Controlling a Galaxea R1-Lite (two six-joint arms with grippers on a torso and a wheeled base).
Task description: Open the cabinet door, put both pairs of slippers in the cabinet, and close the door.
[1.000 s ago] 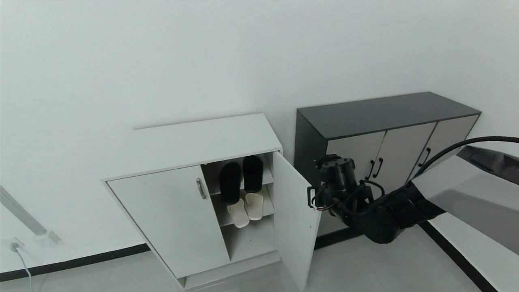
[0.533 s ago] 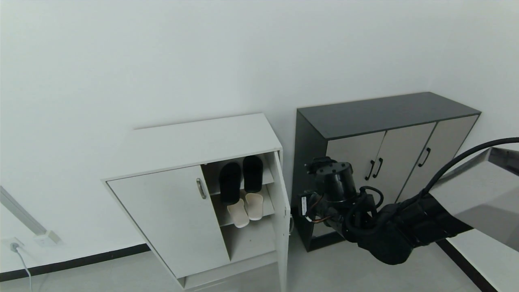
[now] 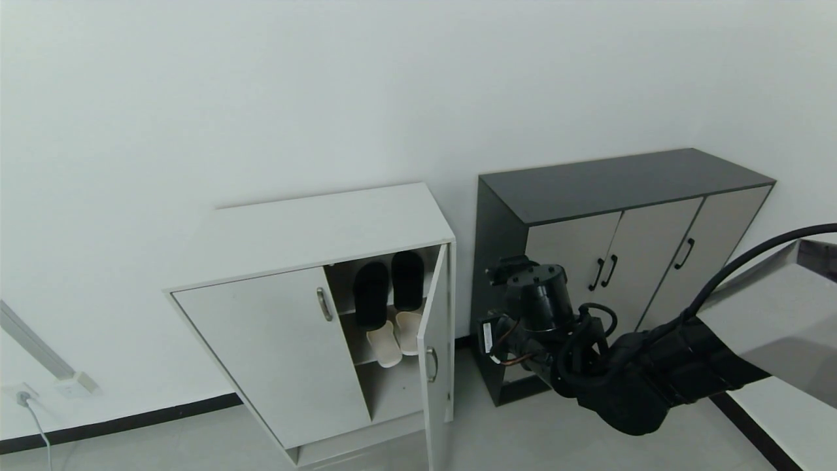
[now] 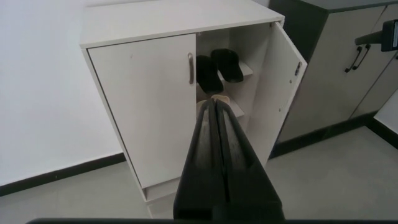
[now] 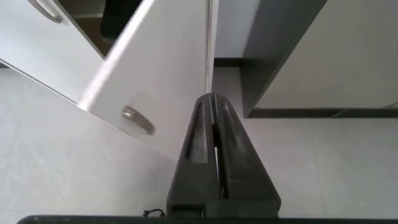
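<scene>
Left gripper (image 4: 214, 106) pinched shut, empty, facing the white cabinet (image 3: 314, 229). Black slippers (image 3: 389, 288) and white slippers (image 3: 395, 337) shelved inside. Right door (image 3: 439, 307) ajar; right gripper (image 5: 212, 99), fingers together, just outside it, likely placed to push it closed.

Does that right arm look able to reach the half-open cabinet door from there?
Probably yes: the right gripper, shut, sits close to the door, near its handle, and nothing stands between them.
</scene>
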